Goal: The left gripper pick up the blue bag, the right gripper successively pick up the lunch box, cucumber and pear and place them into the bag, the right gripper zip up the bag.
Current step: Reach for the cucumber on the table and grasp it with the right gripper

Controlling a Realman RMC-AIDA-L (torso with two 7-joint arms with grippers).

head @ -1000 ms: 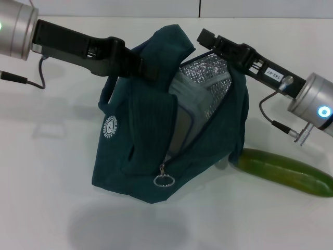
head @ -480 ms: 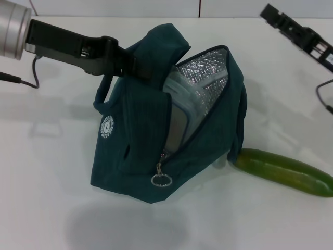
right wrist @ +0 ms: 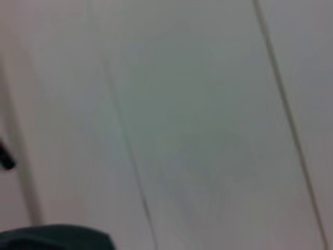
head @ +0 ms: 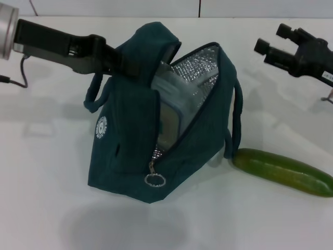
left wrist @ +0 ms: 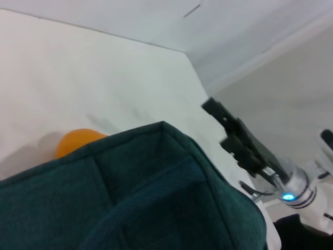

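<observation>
The blue bag (head: 130, 156) stands mid-table, held up at its top flap by my left gripper (head: 130, 66), which is shut on the fabric. The zipper is undone and shows the silver lining, with the lunch box (head: 171, 117) standing inside. My right gripper (head: 271, 39) hovers open and empty at the far right, clear of the bag. The cucumber (head: 283, 171) lies on the table to the right of the bag's base. The bag hides the pear in the head view. In the left wrist view the pear (left wrist: 78, 143) shows as an orange shape behind the bag (left wrist: 135, 203).
A ring zipper pull (head: 154, 179) hangs at the bag's front lower corner. One loop handle (head: 237, 120) droops down the bag's right side toward the cucumber. The white table (head: 52, 208) runs all around. The right wrist view shows mostly blurred pale surface, with a bit of the bag at the lower left.
My right gripper has come out of the bag's opening and moved to the right, then settled there open. The bag has shifted slightly left with the left gripper.
</observation>
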